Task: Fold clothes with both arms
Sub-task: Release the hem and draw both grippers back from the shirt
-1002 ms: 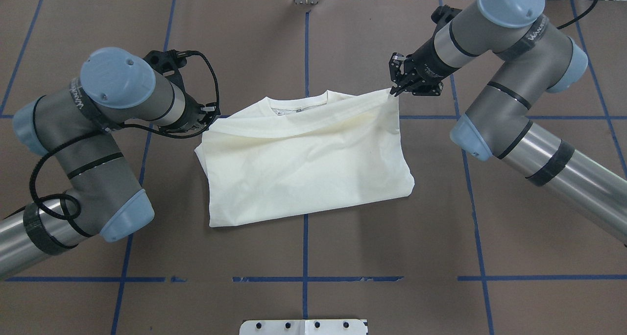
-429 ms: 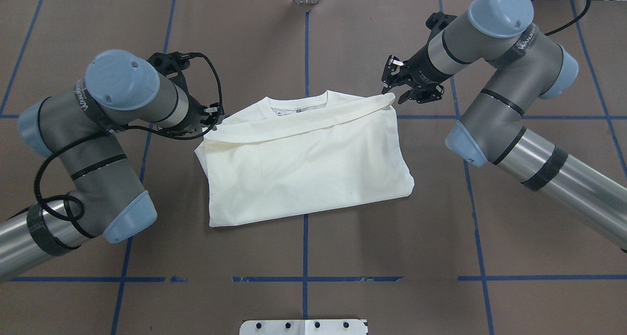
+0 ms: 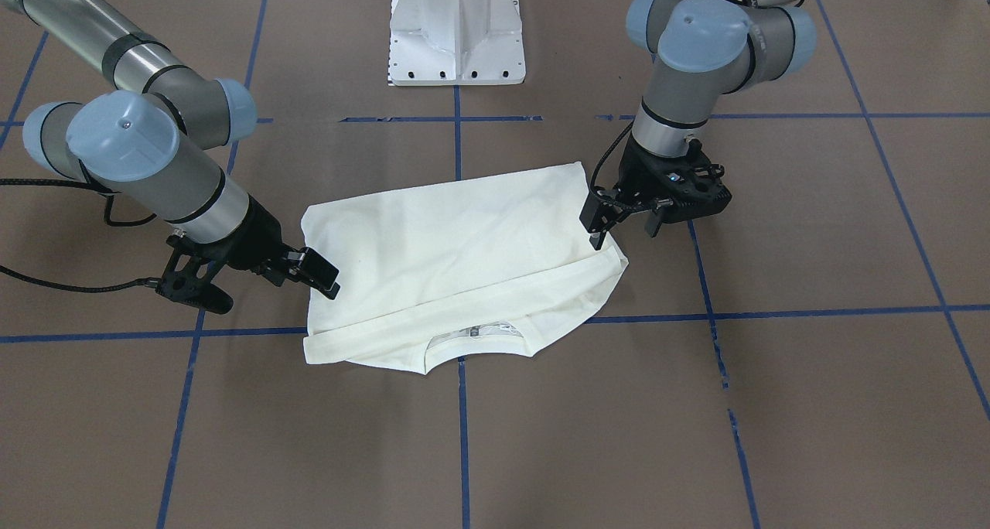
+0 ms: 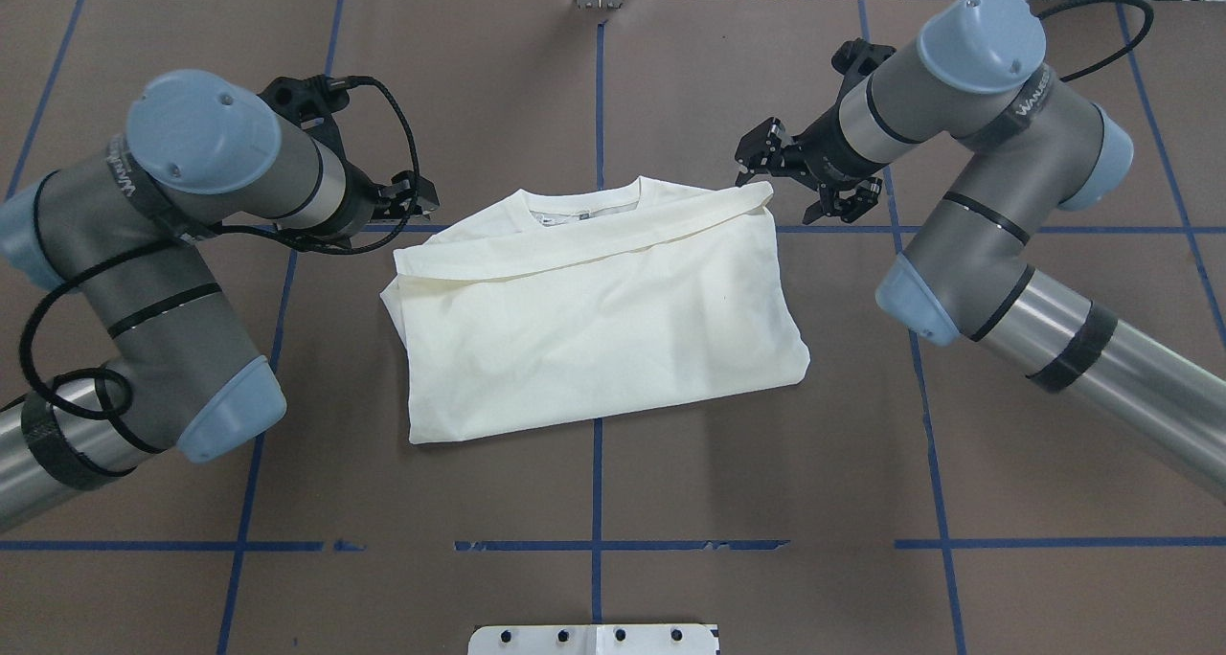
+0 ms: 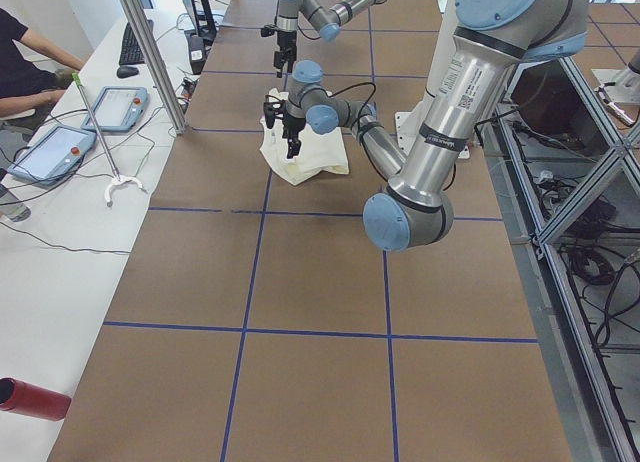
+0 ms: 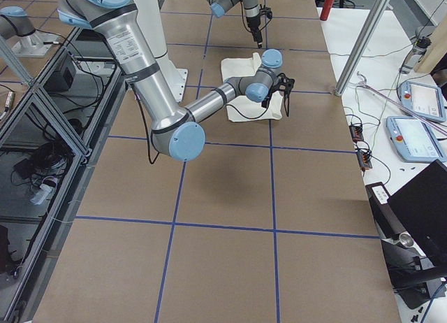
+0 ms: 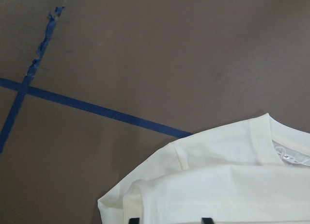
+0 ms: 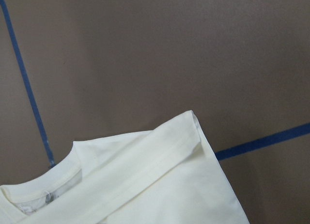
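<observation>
The cream-white shirt (image 4: 594,320) lies folded flat in the middle of the brown table, plain side up, with its collar at the far edge. Its hem band lies across just below the collar. It also shows in the front view (image 3: 456,243). My left gripper (image 4: 412,200) hangs open at the shirt's far left corner, just off the cloth, and shows in the front view (image 3: 623,226). My right gripper (image 4: 800,178) is open at the far right corner (image 8: 191,118) and holds nothing. The left wrist view shows the shirt's corner (image 7: 232,190) below two spread fingertips.
Blue tape lines (image 4: 597,109) grid the table. The white pedestal base (image 3: 456,34) stands at the robot's side. A side bench holds tablets (image 5: 50,147) and a person (image 5: 20,52) sits there. A red cylinder (image 5: 30,397) lies at the near left.
Both grippers have let go of the shirt's hem edge and opened. The edge has dropped flat below the collar. Both grippers have stayed near the corners.
</observation>
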Tool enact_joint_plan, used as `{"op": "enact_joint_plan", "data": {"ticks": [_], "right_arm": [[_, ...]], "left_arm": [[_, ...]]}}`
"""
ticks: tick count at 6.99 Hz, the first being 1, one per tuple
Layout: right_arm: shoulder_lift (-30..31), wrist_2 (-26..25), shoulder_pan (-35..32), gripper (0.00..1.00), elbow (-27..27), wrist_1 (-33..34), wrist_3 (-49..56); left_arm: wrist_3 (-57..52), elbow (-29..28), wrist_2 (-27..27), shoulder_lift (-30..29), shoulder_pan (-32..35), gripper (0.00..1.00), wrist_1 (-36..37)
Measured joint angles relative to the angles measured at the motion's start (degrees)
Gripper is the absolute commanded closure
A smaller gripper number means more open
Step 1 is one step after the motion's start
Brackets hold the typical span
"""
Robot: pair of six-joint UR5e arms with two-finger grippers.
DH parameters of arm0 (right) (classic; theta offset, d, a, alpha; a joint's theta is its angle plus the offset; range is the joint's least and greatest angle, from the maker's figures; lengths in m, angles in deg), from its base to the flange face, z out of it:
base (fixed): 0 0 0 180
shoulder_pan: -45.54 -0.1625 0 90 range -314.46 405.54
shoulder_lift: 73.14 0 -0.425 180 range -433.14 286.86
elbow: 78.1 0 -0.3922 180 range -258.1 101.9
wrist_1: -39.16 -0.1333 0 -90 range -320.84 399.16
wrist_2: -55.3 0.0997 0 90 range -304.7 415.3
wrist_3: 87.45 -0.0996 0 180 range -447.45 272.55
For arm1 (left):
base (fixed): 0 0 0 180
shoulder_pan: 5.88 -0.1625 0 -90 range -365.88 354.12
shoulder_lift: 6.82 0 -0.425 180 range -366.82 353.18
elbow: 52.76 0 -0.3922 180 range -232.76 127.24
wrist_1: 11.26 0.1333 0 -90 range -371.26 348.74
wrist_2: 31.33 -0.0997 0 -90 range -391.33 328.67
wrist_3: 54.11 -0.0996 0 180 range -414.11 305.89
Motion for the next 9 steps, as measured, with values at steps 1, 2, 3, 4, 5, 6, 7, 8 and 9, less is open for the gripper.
{"op": "enact_joint_plan", "data": {"ticks": [1, 2, 3, 4, 5, 6, 7, 8, 9], "right_arm": [[3.35, -2.73, 3.15, 0.0, 3.53, 0.17, -0.15], [7.16, -5.45, 6.6, 0.0, 7.27, 0.43, -0.27], [10.33, -7.25, 9.24, 0.02, 10.16, 0.56, -0.34], [12.62, -8.68, 11.24, 0.05, 11.81, 0.64, -0.37], [13.52, -9.83, 12.68, 0.05, 12.15, 0.74, -0.38], [13.6, -10.64, 13.6, 0.05, 11.84, 0.95, -0.37], [13.25, -11.52, 14.13, 0.09, 11.05, 1.19, -0.21], [12.77, -12.22, 14.35, 0.39, 10.13, 1.29, 0.04], [12.49, -12.6, 14.35, 0.75, 9.63, 1.33, 0.16]], "left_arm": [[-0.45, 2.1, 0.01, 1.42, 0.23, 0.0, 0.09], [-0.57, 3.3, 0.01, 2.15, 0.25, 0.0, 0.15], [-0.53, 3.85, 0.01, 2.41, 0.23, 0.0, 0.17], [-0.38, 4.49, 0.01, 2.49, 0.21, 0.0, 0.18], [-0.22, 5.06, 0.01, 2.49, 0.14, 0.0, 0.18], [-0.06, 5.3, 0.01, 2.5, 0.08, 0.0, 0.18], [0.0, 5.39, 0.01, 2.51, 0.05, 0.0, 0.18], [0.03, 5.41, 0.01, 2.53, 0.03, 0.0, 0.18], [0.04, 5.39, -0.01, 2.56, 0.03, 0.0, 0.17]]}}
